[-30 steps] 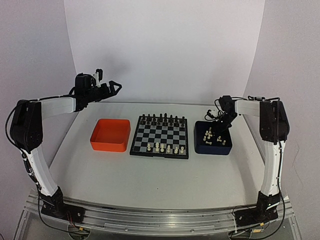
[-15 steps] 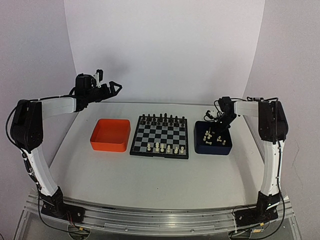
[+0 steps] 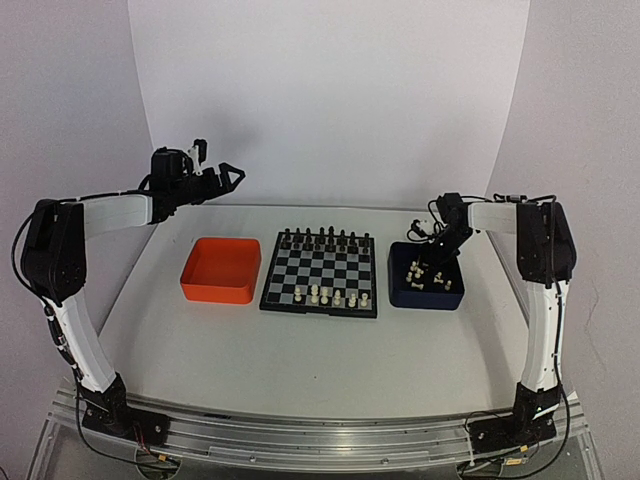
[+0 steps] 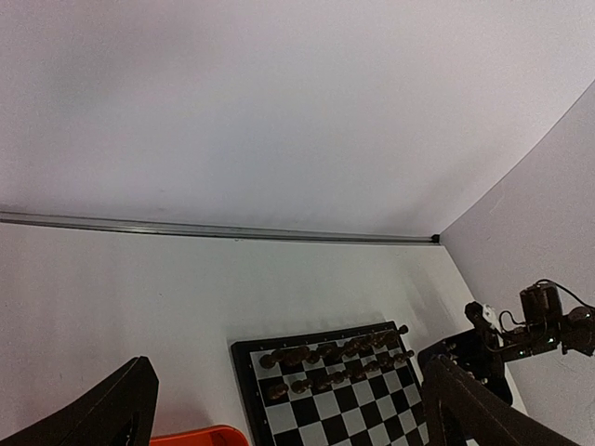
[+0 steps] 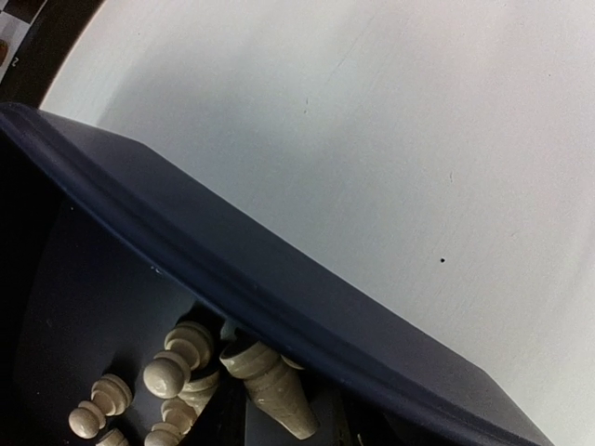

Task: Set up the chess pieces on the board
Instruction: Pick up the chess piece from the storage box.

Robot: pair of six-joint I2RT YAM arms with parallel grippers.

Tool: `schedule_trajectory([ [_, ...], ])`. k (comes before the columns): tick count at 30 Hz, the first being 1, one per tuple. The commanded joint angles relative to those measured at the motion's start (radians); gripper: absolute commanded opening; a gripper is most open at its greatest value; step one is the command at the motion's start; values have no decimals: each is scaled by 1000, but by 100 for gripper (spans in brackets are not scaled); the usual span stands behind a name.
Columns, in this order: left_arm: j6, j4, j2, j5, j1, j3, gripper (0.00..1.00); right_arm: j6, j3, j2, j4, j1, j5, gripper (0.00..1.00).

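Note:
The board [image 3: 320, 270] lies mid-table with black pieces [image 3: 320, 240] along its far rows and several cream chess pieces [image 3: 330, 296] on its near rows. More cream chess pieces [image 3: 417, 272] lie in the dark blue tray [image 3: 425, 301]. My right gripper [image 3: 440, 258] reaches down into that tray. In the right wrist view a tilted cream piece [image 5: 274, 390] lies just inside the tray's rim [image 5: 232, 269], with other pieces [image 5: 177, 367] beside it. My left gripper [image 3: 232, 176] hangs open and empty, high over the table's back left.
An orange tray [image 3: 215, 293] sits left of the board and holds nothing. The left wrist view looks down on the board's black rows [image 4: 330, 358] and the orange tray's corner [image 4: 195, 437]. White walls curve round the back and sides.

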Motion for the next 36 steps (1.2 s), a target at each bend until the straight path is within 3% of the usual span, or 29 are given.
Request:
schedule_trajectory([
  [1, -9, 2, 6, 21, -5, 19, 100, -2, -3, 1, 19, 11, -18, 30],
  [19, -5, -3, 4, 38, -5, 12, 100, -37, -10, 6, 41, 53, 78, 28],
  [26, -3, -1, -3, 42, -5, 3, 100, -37, -13, 5, 44, 56, 86, 20],
  [31, -4, 4, -10, 44, -4, -8, 100, -34, -16, 4, 46, 56, 85, 6],
  [36, -4, 16, -32, 50, -5, -33, 100, -31, -25, -15, 46, 56, 92, 2],
])
